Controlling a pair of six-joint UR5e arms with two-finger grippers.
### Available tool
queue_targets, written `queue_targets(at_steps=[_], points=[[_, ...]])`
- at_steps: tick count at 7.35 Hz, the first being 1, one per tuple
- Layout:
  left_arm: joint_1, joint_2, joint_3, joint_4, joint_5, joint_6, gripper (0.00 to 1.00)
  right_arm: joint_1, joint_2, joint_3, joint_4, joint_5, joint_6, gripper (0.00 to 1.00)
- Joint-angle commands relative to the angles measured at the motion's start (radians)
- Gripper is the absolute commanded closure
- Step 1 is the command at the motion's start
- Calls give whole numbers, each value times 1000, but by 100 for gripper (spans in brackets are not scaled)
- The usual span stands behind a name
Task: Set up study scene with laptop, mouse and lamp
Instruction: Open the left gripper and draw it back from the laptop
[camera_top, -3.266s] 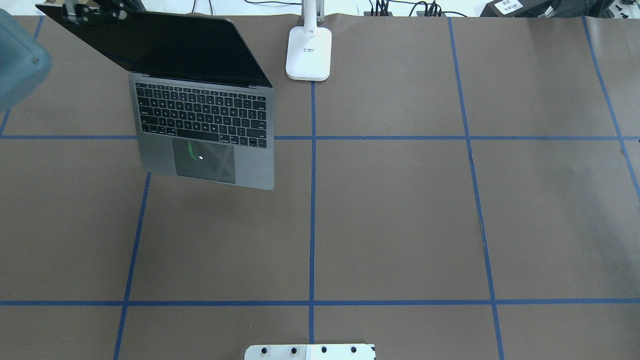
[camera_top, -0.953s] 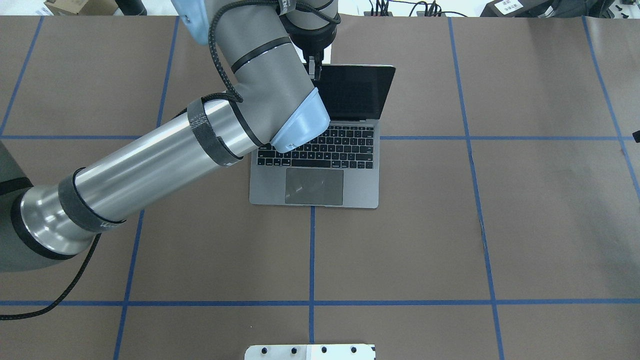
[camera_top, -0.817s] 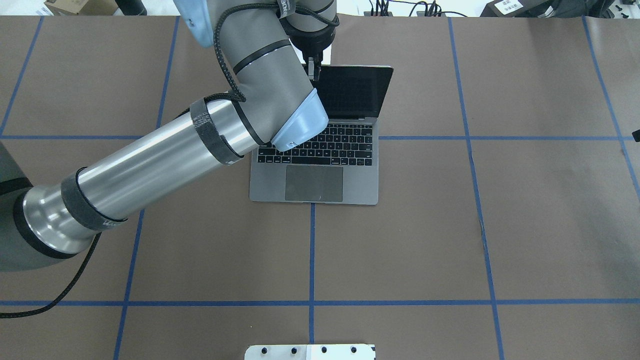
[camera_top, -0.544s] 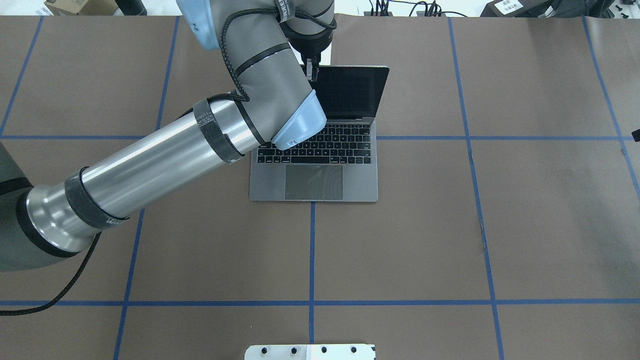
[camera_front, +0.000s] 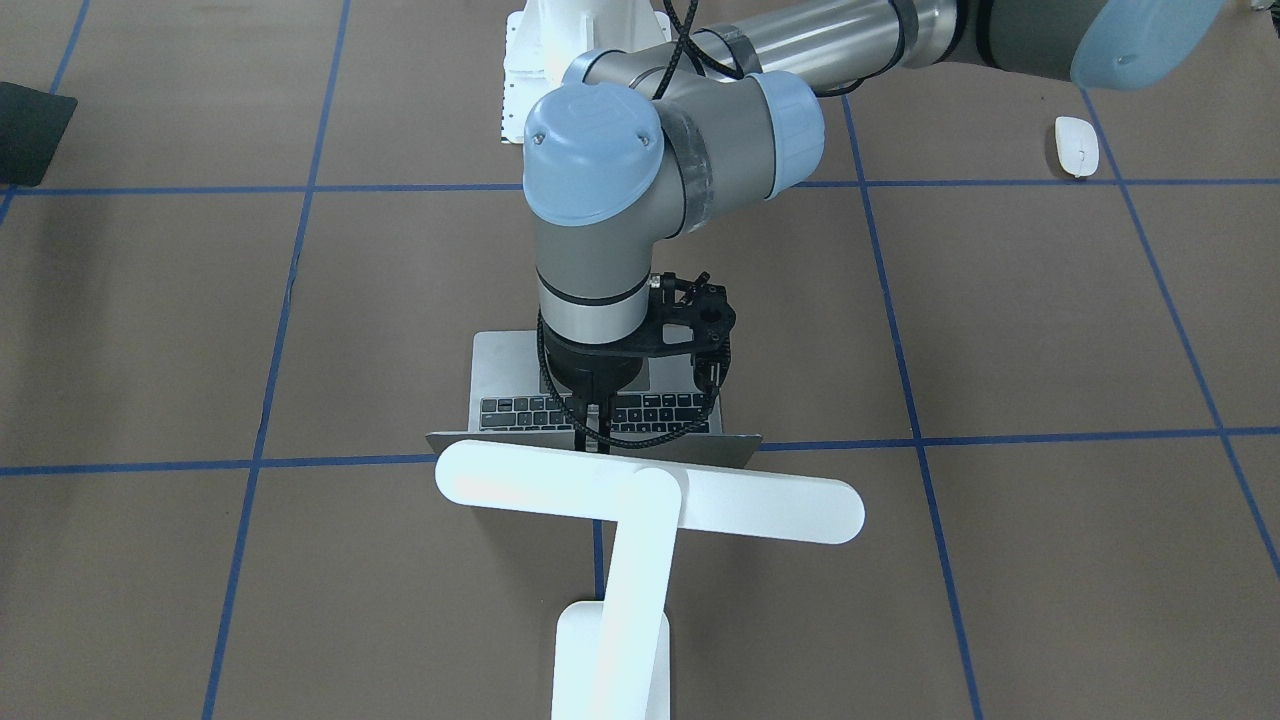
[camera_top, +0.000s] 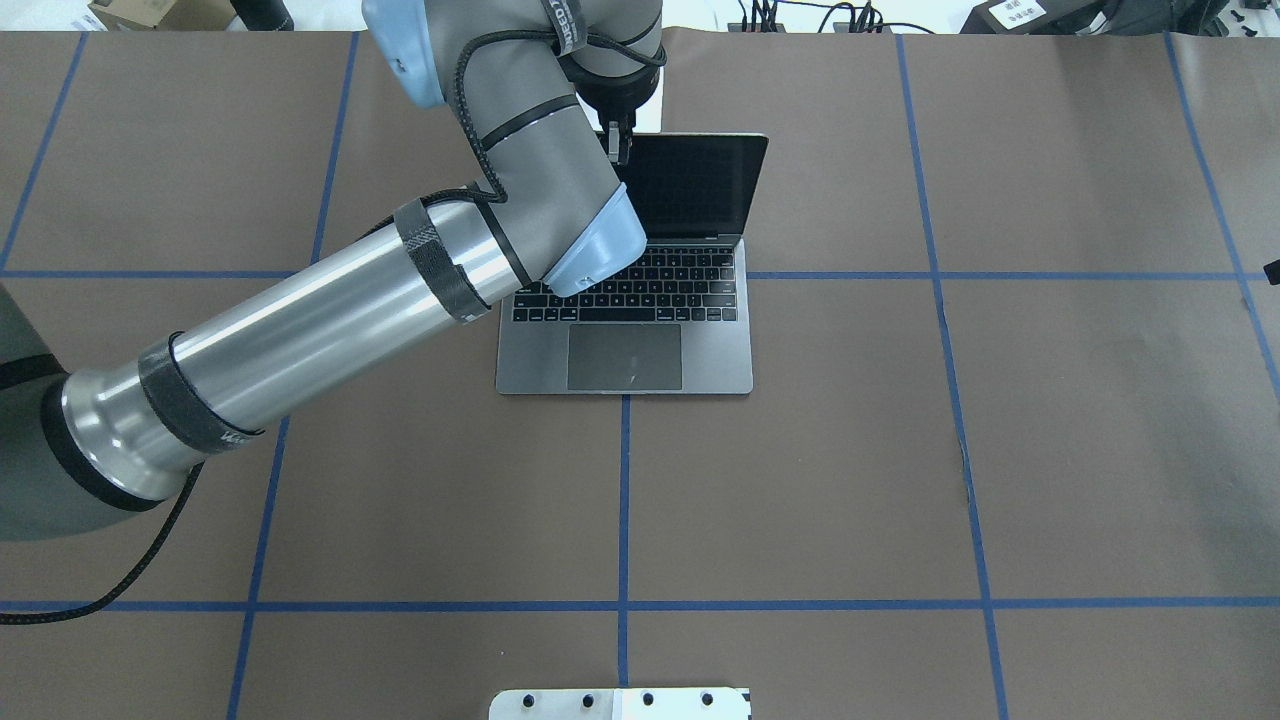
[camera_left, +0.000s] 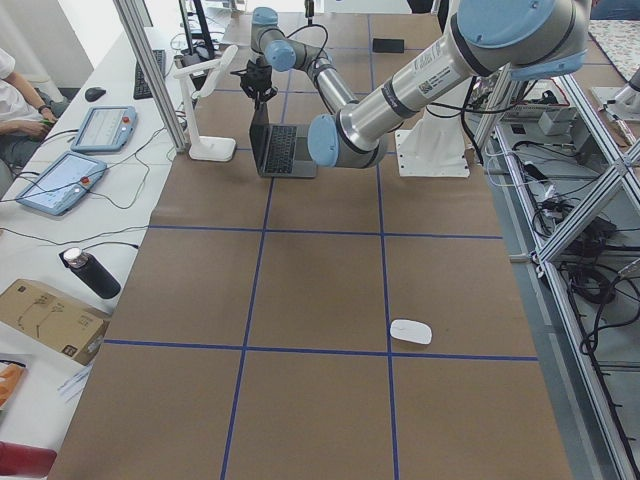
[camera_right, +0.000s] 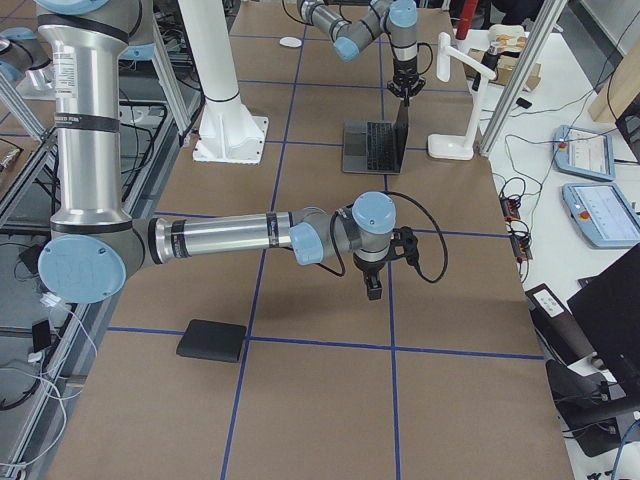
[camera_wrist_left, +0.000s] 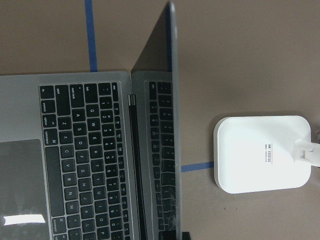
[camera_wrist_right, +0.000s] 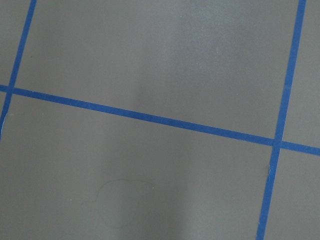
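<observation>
The laptop (camera_top: 715, 360) was held by its lid in the left fingers (camera_top: 614, 146); the right fingers' spread could not be told.

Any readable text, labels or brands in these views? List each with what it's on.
Nothing reads cleanly.
lamp base: small grey print, too small to read.
laptop keys: white legends, too small to quote.
left arm: black lettering on the tube, blurred.
box label, overhead far right: blurred.
</observation>
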Motion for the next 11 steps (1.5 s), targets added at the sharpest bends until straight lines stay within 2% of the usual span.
queue_targets(at_steps=[1,2,3,4,5,6,9,10,11], points=[[0,-1,9,-2,5,-2,100,1,0,-2,0,0,0,0],[0,0,7,-8,5,1,74,1,0,-2,0,0,0,0],[0,2,6,-22,5,10,30,1,0,-2,0,0,0,0],[-2,2,2,-21,5,21,17,1,0,-4,0,0,0,0],[-6,2,-11,-10,4,33,10,1,0,-4,0,0,0,0],[-9,46,-104,1,-1,34,10,-1,2,-2,2,2,0,0],[-9,302,-573,187,-4,128,10,-1,2,4,2,2,2,0],[-8,398,-700,200,-8,206,9,-5,0,7,3,3,2,0],[-11,464,-765,202,-30,331,1,-14,-15,6,3,6,-6,0]])
